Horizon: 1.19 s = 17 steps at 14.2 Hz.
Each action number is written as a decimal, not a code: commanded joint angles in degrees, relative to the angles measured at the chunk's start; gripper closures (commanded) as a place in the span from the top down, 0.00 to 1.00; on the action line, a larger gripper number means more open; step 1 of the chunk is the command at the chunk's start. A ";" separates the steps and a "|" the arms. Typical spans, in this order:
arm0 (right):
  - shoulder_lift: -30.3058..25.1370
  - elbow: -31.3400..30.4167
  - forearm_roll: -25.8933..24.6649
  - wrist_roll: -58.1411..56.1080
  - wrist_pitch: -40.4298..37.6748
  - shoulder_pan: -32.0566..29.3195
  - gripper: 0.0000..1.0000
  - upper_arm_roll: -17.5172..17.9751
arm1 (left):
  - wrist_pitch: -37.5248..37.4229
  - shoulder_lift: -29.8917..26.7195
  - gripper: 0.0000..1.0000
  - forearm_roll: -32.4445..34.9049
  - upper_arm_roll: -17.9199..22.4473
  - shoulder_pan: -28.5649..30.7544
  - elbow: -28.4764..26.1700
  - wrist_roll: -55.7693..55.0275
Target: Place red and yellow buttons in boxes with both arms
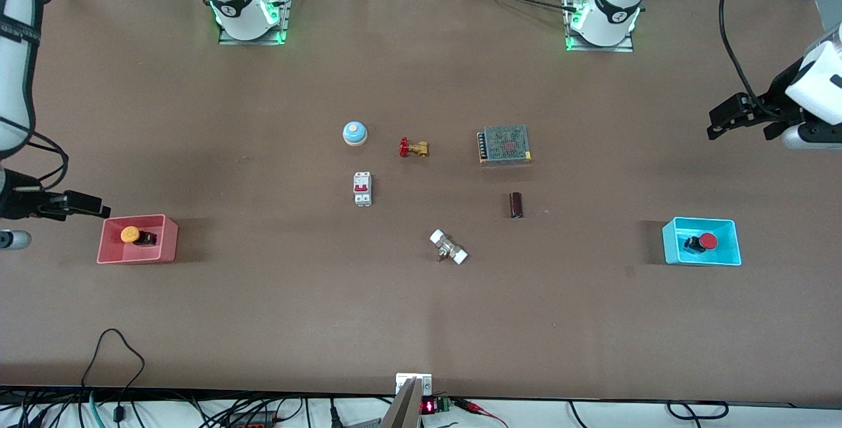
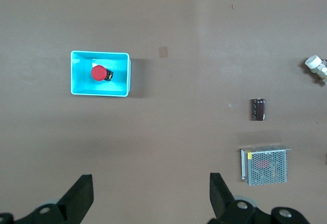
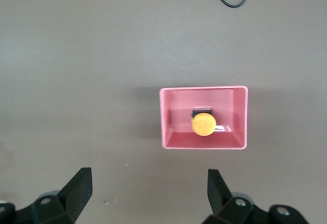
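Note:
The red button stands upright in the cyan box at the left arm's end of the table. The yellow button lies in the pink-red box at the right arm's end. My left gripper is open and empty, up in the air over bare table beside the cyan box. My right gripper is open and empty, up over bare table beside the pink-red box. The left wrist view shows the red button in the cyan box and the open left gripper. The right wrist view shows the yellow button in the pink-red box and the open right gripper.
In the table's middle lie a blue dome with a white base, a brass valve with a red handle, a white circuit breaker, a metal mesh power supply, a dark cylinder and a white-capped fitting. A black cable loops near the front edge.

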 commanded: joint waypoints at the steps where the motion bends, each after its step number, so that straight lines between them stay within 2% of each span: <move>1: -1.77 -1.15 -0.03 5.33 -0.18 4.35 1.00 -0.08 | -3.73 0.28 1.00 0.72 -0.49 0.80 3.47 2.20; 3: -3.61 -1.15 -0.21 9.37 -0.62 7.16 1.00 -0.08 | -4.08 0.19 1.00 0.63 -0.40 0.80 3.57 3.79; 8: -8.09 -1.15 -0.30 11.59 -9.13 7.53 1.00 0.10 | -3.30 -0.51 1.00 0.98 -0.31 0.89 3.65 5.38; 10: -10.90 -1.23 -4.75 11.77 -10.02 6.92 1.00 0.97 | -3.38 -0.51 1.00 0.98 -0.22 0.89 3.39 4.34; 11: -12.13 -1.24 -7.65 12.99 -10.72 5.52 1.00 3.68 | -3.38 -0.60 1.00 0.98 -0.31 0.89 3.30 3.37; 13: -14.42 -1.15 -12.93 15.63 -13.27 -1.84 1.00 13.50 | -3.30 -0.60 1.00 0.98 -0.48 0.89 3.39 1.78; 14: -15.47 -1.23 -15.48 16.51 -13.80 -3.88 1.00 16.50 | -3.30 -0.60 1.00 0.98 -0.49 0.89 3.39 1.69; 17: -17.50 -2.11 -17.70 17.04 -14.50 -4.69 1.00 17.24 | -3.30 -0.52 1.00 0.98 -0.49 0.89 3.30 1.69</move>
